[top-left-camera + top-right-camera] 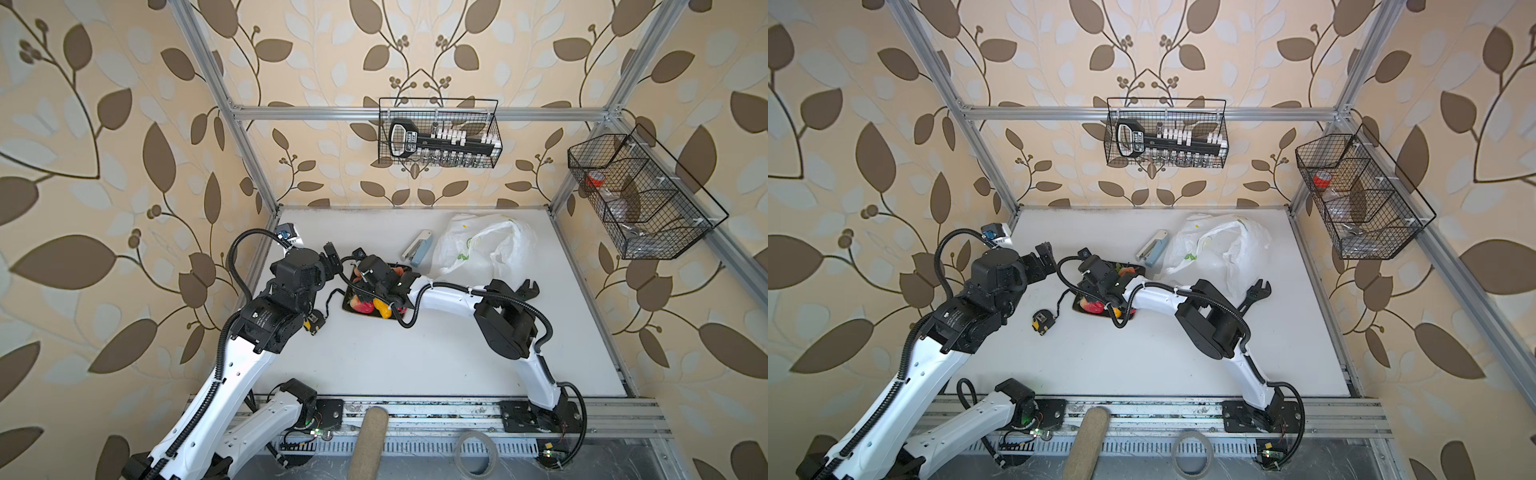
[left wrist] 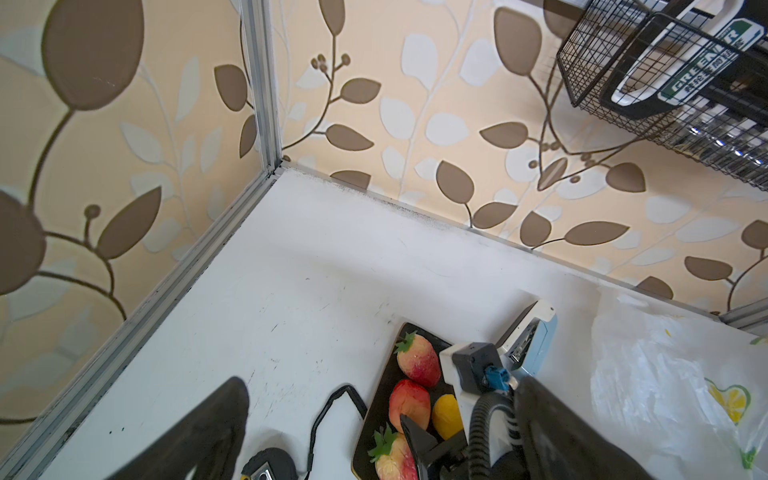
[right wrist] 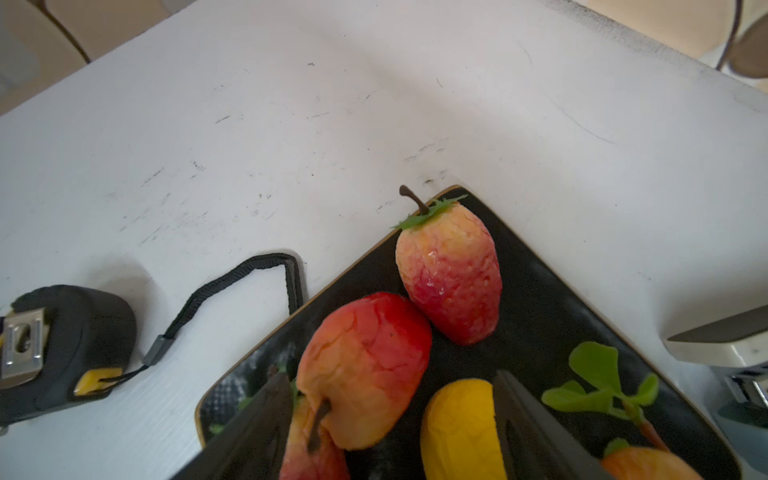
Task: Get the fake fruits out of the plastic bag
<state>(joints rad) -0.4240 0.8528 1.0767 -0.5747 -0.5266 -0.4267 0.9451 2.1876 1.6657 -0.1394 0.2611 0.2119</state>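
The white bench [image 3: 374, 104] is scuffed with grey streaks. It is boxed in by an aluminium frame and walls papered in brown and cream leaves. A wire basket [image 1: 440, 133] hangs on the back wall and a second basket [image 1: 640, 195] on the right wall. The fake fruits [image 2: 409, 401] lie out on a dark square plate [image 3: 540, 299] left of the bench's middle, among them a strawberry [image 3: 449, 282], an apple [image 3: 365, 365] and a lemon [image 3: 457, 428]. The right tool [image 3: 390, 376] hangs low over that plate with its jaws apart, gripping nothing as far as I can see. The left tool [image 1: 1047, 257] is spread wide and empty above the bench, left of the plate. The plastic bag [image 1: 482, 245] lies crumpled toward the far right, just beside a stapler [image 1: 417, 247]. I cannot make out whether anything is inside it. A tape measure [image 3: 62, 332] sits near the plate's left edge, and a wrench [image 1: 1254, 293] lies by the bag.
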